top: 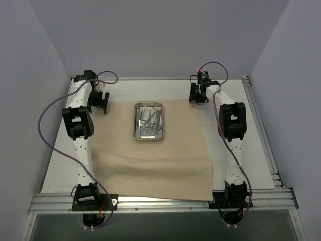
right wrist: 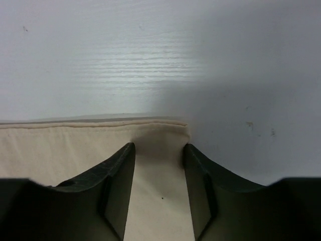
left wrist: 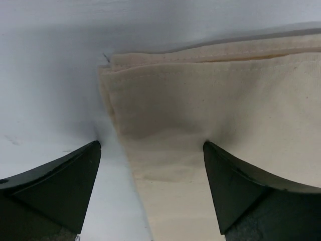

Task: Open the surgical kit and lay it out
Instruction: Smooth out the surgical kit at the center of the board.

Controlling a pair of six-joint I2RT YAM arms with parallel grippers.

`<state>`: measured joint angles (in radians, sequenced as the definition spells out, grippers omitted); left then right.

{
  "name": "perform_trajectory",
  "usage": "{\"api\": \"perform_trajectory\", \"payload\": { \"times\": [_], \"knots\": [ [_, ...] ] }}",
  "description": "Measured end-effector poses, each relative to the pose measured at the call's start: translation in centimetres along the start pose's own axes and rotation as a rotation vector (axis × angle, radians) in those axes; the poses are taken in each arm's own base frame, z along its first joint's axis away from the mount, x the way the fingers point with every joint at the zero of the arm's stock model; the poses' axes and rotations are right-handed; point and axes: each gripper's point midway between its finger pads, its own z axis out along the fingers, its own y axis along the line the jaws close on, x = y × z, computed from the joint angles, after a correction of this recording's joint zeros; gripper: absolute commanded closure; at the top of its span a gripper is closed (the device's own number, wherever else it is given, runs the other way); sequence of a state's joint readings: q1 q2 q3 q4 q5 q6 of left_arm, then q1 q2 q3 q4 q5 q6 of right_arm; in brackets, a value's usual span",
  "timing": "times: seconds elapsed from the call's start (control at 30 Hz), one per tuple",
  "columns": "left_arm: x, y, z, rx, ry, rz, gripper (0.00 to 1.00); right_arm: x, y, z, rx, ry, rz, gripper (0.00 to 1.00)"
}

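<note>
Top external view shows you the beige cloth wrap point(top: 150, 160) spread open and nearly flat across the white table point(top: 261, 155). Its 6 o'clock edge reaches the rail where the arms are bolted. The small steel tray point(top: 135, 120) rests on the cloth, toward 12 o'clock from the cloth's middle. Slim metal clamps point(top: 149, 120) with scissor handles lie inside it, too small here to tell apart one by one.

Your left gripper point(top: 103, 103) is down at the cloth's 10 o'clock corner, and your right gripper point(top: 197, 95) is at its 2 o'clock corner. The tray lies between them and well apart from both.

On the left wrist camera, the left gripper point(left wrist: 151, 144) has its fingers point(left wrist: 60, 186) spread as wide as they go. They straddle the hemmed, doubled-over corner of the cloth point(left wrist: 210, 110). One finger is over bare table at 8 o'clock and the other over cloth at 4 o'clock. It has hold of nothing.

On the right wrist camera, the right gripper point(right wrist: 159, 145) has its fingers point(right wrist: 120, 175) only partway apart, with a narrow gap. The cloth's hemmed corner point(right wrist: 60, 145) runs into that gap, puckered slightly at the tips. The cloth sits between the pads, and a clear gap shows between them, so nothing looks clamped.
</note>
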<state>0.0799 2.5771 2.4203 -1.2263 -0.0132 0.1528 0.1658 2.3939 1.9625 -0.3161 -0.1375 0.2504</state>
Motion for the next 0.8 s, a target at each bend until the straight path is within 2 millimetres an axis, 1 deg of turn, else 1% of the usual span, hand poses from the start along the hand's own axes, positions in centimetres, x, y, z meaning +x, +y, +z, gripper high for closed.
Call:
{"api": "perform_trajectory", "payload": {
  "times": [0.03,0.1,0.13,0.17,0.23,0.27,0.33,0.37,0.43,0.5,0.57,0.67,0.8],
  "knots": [
    [-0.1,-0.2,0.0,0.005,-0.002,-0.009,0.17,0.0,0.2,0.0,-0.004,0.000,0.002,0.73],
    [0.0,-0.8,0.2,0.024,0.001,-0.016,0.25,0.2,0.6,0.2,-0.012,0.001,0.002,0.82],
    [-0.1,-1.0,0.2,0.033,0.001,-0.019,0.30,0.2,0.8,0.3,-0.018,0.001,0.004,0.90],
    [-0.1,-1.1,0.2,0.040,-0.001,-0.023,0.39,0.2,0.9,0.3,-0.022,0.000,0.007,0.93],
    [-0.4,-1.3,0.3,0.057,-0.008,-0.029,0.51,0.2,1.0,0.4,-0.033,0.002,0.025,1.00],
    [-0.5,-1.4,0.2,0.069,-0.013,-0.031,0.70,0.2,1.0,0.5,-0.037,0.002,0.037,1.00],
    [-0.8,-1.9,0.3,0.109,-0.027,-0.037,0.93,-0.1,0.7,0.6,-0.047,0.001,0.074,1.00],
    [-0.9,-2.1,0.3,0.128,-0.033,-0.040,0.97,-0.3,0.6,0.7,-0.055,0.000,0.095,1.00],
    [-1.3,-2.4,0.3,0.150,-0.047,-0.040,0.98,-0.9,0.2,0.9,-0.068,-0.005,0.145,1.00],
    [-2.2,-2.5,0.3,0.160,-0.075,-0.038,0.98,-1.9,-0.7,1.2,-0.078,-0.021,0.207,1.00],
    [-3.7,-2.6,0.5,0.159,-0.124,-0.030,0.98,-3.2,-1.9,1.7,-0.082,-0.044,0.264,1.00],
    [-6.3,-2.9,0.5,0.152,-0.217,-0.021,0.98,-5.7,-3.5,2.7,-0.091,-0.103,0.327,1.00],
    [-8.7,-4.1,-0.1,0.113,-0.299,0.001,0.98,-7.6,-4.6,3.4,-0.092,-0.155,0.371,1.00]
  ]
}}
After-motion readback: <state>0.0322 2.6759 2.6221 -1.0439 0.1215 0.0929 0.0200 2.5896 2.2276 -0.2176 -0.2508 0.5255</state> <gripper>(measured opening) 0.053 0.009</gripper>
